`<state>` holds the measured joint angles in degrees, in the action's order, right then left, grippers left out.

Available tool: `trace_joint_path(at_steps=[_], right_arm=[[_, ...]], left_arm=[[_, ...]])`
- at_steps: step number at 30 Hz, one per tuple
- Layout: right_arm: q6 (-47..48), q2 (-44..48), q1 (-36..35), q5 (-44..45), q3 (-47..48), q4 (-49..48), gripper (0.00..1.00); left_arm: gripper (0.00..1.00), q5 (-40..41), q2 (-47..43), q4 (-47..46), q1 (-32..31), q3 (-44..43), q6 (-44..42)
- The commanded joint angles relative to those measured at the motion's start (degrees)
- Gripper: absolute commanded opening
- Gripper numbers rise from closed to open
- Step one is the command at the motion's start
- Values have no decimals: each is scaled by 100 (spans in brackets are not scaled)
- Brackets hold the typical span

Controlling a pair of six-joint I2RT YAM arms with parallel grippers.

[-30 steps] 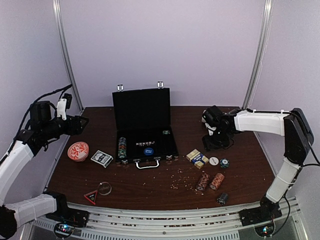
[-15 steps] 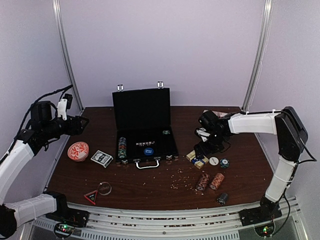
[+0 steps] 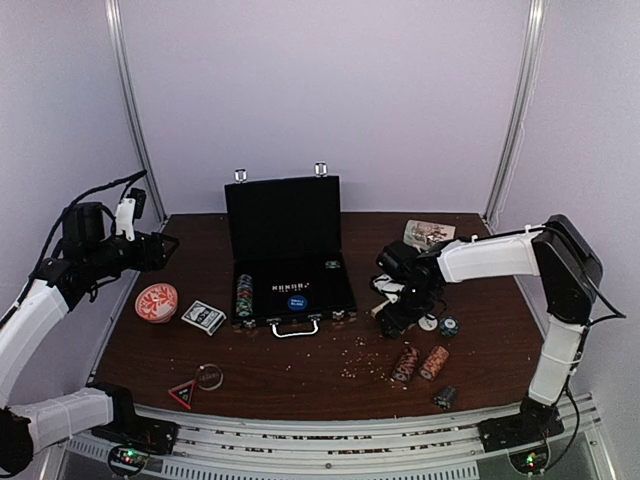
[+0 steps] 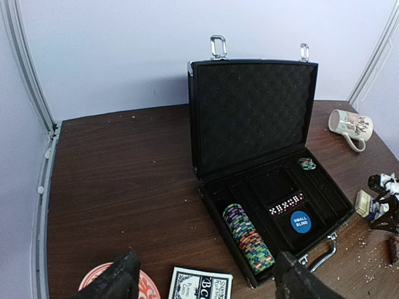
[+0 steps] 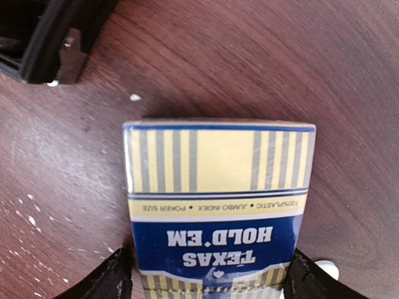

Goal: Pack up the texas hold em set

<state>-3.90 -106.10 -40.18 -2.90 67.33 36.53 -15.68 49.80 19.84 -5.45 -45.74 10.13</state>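
The black briefcase [image 3: 290,260] stands open at the table's middle, also in the left wrist view [image 4: 262,156]. It holds a row of striped chips [image 3: 243,295], a blue round button [image 3: 297,302] and a small chip stack [image 3: 332,265]. My right gripper [image 3: 392,318] is open and low on the table right of the case, its fingers either side of a yellow-and-blue "Texas Hold'em" card deck [image 5: 218,187]. Two chip stacks [image 3: 404,363] lie in front of it. A blue-and-white deck [image 3: 203,317] lies left of the case. My left gripper [image 3: 165,242] is open, raised at the far left.
An orange-red dish [image 3: 156,302] sits at the left, a white mug [image 3: 428,234] at the back right. A white button [image 3: 428,322] and a dark chip [image 3: 448,326] lie right of my right gripper. A red triangle [image 3: 182,394], ring [image 3: 209,376] and black item [image 3: 445,398] lie near the front.
My right arm has swung left and down from the back right onto the yellow-and-blue deck, uncovering the mug. The left arm has not moved.
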Motion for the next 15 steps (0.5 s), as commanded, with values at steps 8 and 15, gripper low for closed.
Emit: trace_joint_path(at_steps=[8,15], right_arm=[[-32,213,-317,397,-26,-428,56],[214,1240,-821,500,-349,-1008,52]], left_arm=[[75,-303,197,-290,-261,-11,81],[73,-311,278,-885,-1551,-235,694]])
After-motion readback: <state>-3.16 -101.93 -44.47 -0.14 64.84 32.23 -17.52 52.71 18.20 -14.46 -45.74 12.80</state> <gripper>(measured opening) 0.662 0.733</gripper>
